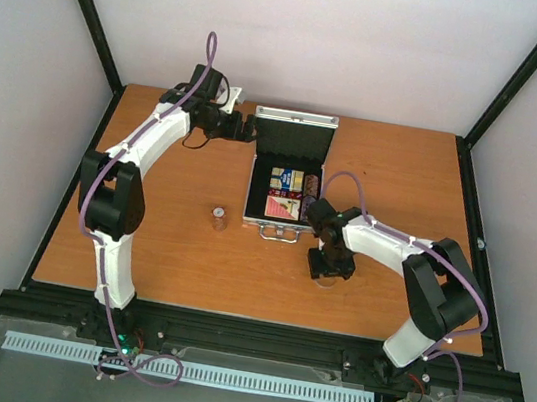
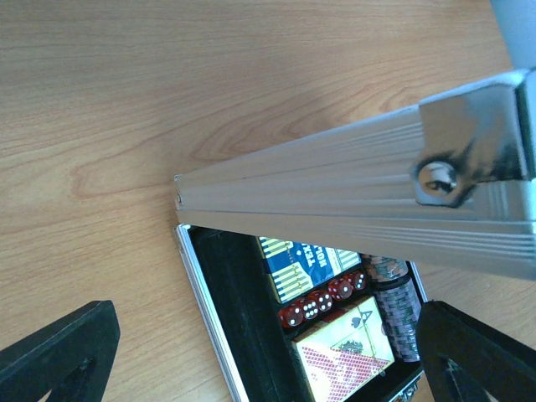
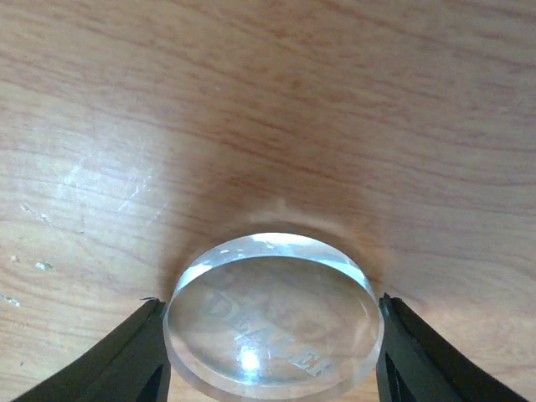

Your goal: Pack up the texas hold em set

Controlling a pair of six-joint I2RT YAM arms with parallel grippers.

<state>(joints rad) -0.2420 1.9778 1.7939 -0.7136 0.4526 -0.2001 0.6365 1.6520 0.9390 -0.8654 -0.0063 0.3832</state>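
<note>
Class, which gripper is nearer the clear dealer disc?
Right. The right gripper has its fingers against both sides of the dealer disc; the left gripper is far off, beside the case lid.

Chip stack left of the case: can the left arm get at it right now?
Probably yes: the chip stack stands alone on the table beside the left arm, nothing over or around it. But the left end effector sits at the case lid and must leave it.

From above, the right gripper [image 1: 327, 274] mostly covers the clear disc [image 3: 272, 322]; up close its near rim runs off the bottom edge. The case lid [image 2: 352, 218] hides part of the blue deck [image 2: 301, 266] and chip stack [image 2: 400, 306]. A small thing [image 1: 217, 217] standing apart is a chip stack.
</note>
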